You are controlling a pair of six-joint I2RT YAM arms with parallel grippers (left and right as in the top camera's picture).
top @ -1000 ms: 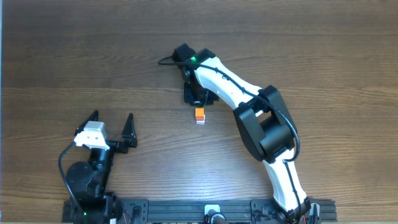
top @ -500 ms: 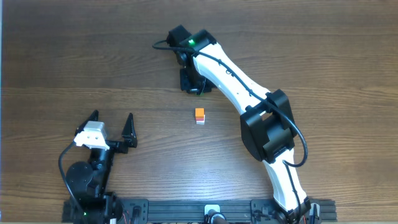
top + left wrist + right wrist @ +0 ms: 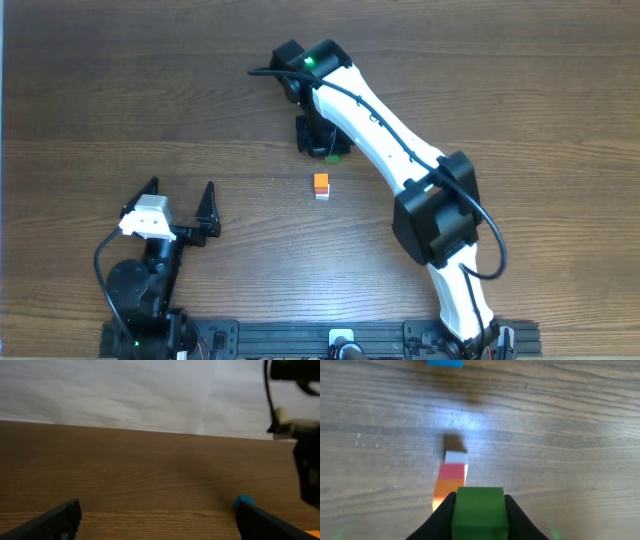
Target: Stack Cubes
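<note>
Far from edges, green cube [image 3: 479, 510] near stack [image 3: 452, 477]

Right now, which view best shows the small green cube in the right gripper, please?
The right wrist view: the small green cube faces the camera up close, clamped in the right gripper. Top view: a green sliver beside the arm; left wrist view: too distant to tell.

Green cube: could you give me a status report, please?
Right gripper: jaws shut on green cube, near stack. Left gripper: jaws open. Blue cube apart.
</note>
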